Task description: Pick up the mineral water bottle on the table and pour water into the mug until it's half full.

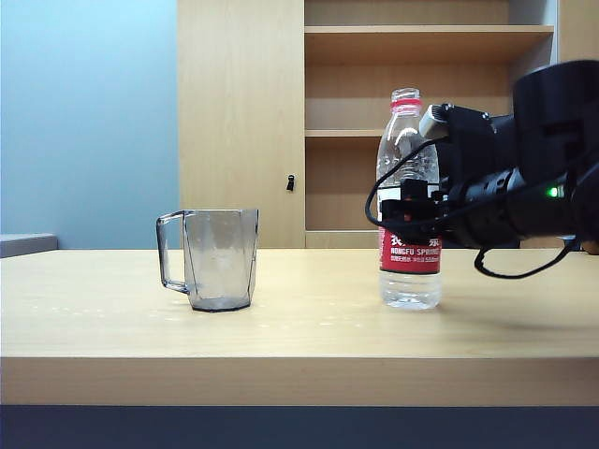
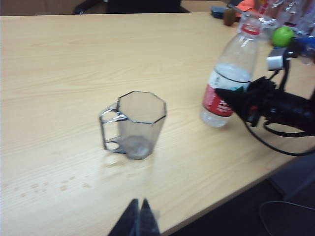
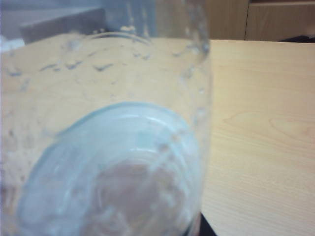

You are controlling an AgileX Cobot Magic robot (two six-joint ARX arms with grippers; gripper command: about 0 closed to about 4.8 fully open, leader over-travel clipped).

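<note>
The right gripper (image 1: 412, 213) is seen at the mineral water bottle (image 1: 409, 201), level with the top of its label; whether the jaws grip it cannot be told. The bottle stands upright on the table (image 1: 299, 323), at three o'clock from the mug (image 1: 217, 258), well apart. The left gripper (image 2: 139, 216) is held above the table edge, at six o'clock from the mug, fingers pressed together and empty.

The exterior view sits low at the table's (image 1: 299, 374) front edge, looking level across it. The left wrist view looks down from higher up. Both show the mug (image 1: 220, 259) and the mineral water bottle (image 1: 409, 201). The right wrist view is pressed right against the bottle.
</note>
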